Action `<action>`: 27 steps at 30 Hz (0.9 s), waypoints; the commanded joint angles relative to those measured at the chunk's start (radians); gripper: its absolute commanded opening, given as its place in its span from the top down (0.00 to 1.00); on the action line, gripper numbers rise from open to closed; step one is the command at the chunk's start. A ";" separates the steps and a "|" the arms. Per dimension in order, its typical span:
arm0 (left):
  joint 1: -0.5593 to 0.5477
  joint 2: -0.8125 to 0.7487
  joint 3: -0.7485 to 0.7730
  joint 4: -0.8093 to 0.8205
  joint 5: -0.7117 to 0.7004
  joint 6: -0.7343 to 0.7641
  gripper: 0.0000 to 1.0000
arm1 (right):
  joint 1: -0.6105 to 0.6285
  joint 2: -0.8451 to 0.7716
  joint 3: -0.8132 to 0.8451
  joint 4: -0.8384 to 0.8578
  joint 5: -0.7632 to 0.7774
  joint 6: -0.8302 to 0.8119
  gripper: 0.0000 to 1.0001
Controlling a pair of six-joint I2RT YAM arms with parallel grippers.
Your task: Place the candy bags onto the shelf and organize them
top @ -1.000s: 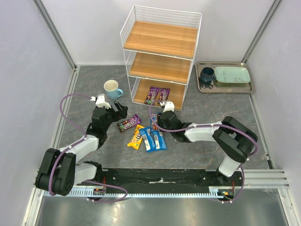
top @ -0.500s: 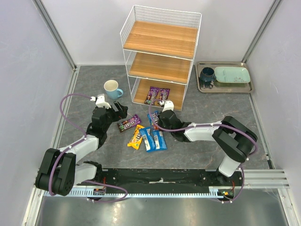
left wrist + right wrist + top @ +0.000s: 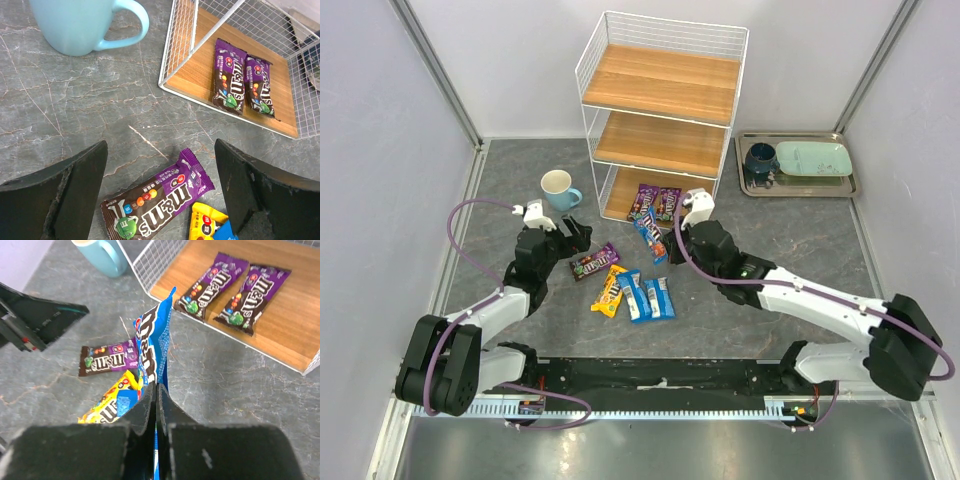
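right wrist view: the right gripper (image 3: pixel 156 387) has its fingers pinched tight on the near end of a blue candy bag (image 3: pixel 156 342), which stands on edge straight ahead of the fingertips. beyond the bag's far tip, ahead and to the right of the fingers, two purple candy bags (image 3: pixel 210 287) lie side by side on the bottom board of the shelf (image 3: pixel 280 335). left of the fingers, a purple candy bag (image 3: pixel 107 359) and a yellow candy bag (image 3: pixel 107 407) lie flat on the grey tabletop (image 3: pixel 225 370). in the left wrist view the left gripper (image 3: pixel 160 150) is spread wide, grasping nothing. that lone purple bag lies between its fingers. a mug (image 3: pixel 75 25) stands ahead of them. from above, two blue candy bags (image 3: pixel 634 296) lie behind the right fingers.
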 commanded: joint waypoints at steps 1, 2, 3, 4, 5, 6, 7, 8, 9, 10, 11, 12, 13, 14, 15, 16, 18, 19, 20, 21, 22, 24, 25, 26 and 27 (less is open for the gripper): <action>-0.003 -0.017 0.023 0.019 0.006 -0.027 0.06 | 0.008 -0.079 0.058 -0.046 0.007 -0.013 1.00; -0.003 -0.017 0.023 0.019 0.008 -0.029 0.06 | 0.008 -0.090 0.065 -0.046 0.009 -0.013 1.00; -0.003 -0.018 0.023 0.019 0.006 -0.029 0.06 | 0.009 -0.100 0.077 -0.045 0.015 -0.013 1.00; -0.003 -0.017 0.023 0.019 0.006 -0.029 0.06 | 0.009 -0.118 0.081 -0.041 0.030 -0.013 1.00; -0.003 -0.017 0.023 0.019 0.005 -0.029 0.06 | 0.011 -0.124 0.088 -0.026 0.042 -0.013 1.00; -0.003 -0.018 0.023 0.019 0.006 -0.029 0.06 | 0.009 -0.130 0.095 -0.014 0.055 -0.014 1.00; -0.003 -0.018 0.023 0.019 0.006 -0.030 0.06 | 0.009 -0.135 0.100 0.000 0.065 -0.014 1.00; -0.003 -0.018 0.023 0.021 0.005 -0.030 0.06 | 0.009 -0.135 0.101 0.032 0.085 -0.013 1.00; -0.003 -0.017 0.022 0.021 0.006 -0.029 0.06 | 0.009 -0.132 0.109 0.050 0.088 -0.013 1.00; -0.003 -0.017 0.023 0.021 0.005 -0.029 0.06 | 0.009 -0.124 0.112 0.070 0.093 -0.011 1.00; -0.003 -0.017 0.022 0.021 0.005 -0.029 0.06 | 0.009 -0.117 0.117 0.110 0.101 -0.010 1.00; -0.003 -0.020 0.022 0.021 0.005 -0.032 0.06 | 0.011 -0.109 0.130 0.126 0.108 -0.005 1.00; -0.003 -0.018 0.020 0.021 0.005 -0.030 0.06 | 0.011 -0.086 0.141 0.138 0.115 0.001 1.00; -0.003 -0.018 0.020 0.022 0.006 -0.032 0.06 | 0.011 -0.075 0.149 0.167 0.122 0.003 1.00; -0.003 -0.017 0.020 0.022 0.006 -0.032 0.06 | 0.011 -0.064 0.164 0.184 0.142 0.003 1.00; -0.003 -0.015 0.020 0.024 0.006 -0.032 0.06 | 0.009 -0.043 0.170 0.202 0.151 0.004 1.00; -0.003 -0.014 0.020 0.025 0.008 -0.033 0.06 | 0.009 -0.023 0.196 0.248 0.177 0.001 1.00; -0.003 -0.014 0.020 0.025 0.009 -0.035 0.06 | 0.009 0.000 0.206 0.262 0.185 -0.002 1.00; -0.003 -0.011 0.020 0.027 0.009 -0.035 0.06 | 0.009 0.012 0.216 0.288 0.193 -0.011 1.00; -0.003 -0.012 0.020 0.027 0.009 -0.036 0.06 | 0.009 0.026 0.244 0.297 0.200 -0.016 1.00; -0.003 -0.012 0.020 0.027 0.009 -0.036 0.06 | 0.009 0.055 0.259 0.302 0.197 -0.020 1.00; -0.003 -0.012 0.020 0.028 0.011 -0.036 0.06 | 0.009 0.081 0.313 0.305 0.185 -0.034 1.00; -0.003 -0.014 0.020 0.028 0.011 -0.036 0.06 | 0.011 0.104 0.327 0.305 0.182 -0.037 1.00; -0.003 -0.014 0.020 0.028 0.011 -0.038 0.06 | 0.009 0.115 0.338 0.314 0.188 -0.040 1.00; -0.003 -0.015 0.020 0.028 0.009 -0.038 0.06 | 0.009 0.124 0.354 0.319 0.196 -0.045 1.00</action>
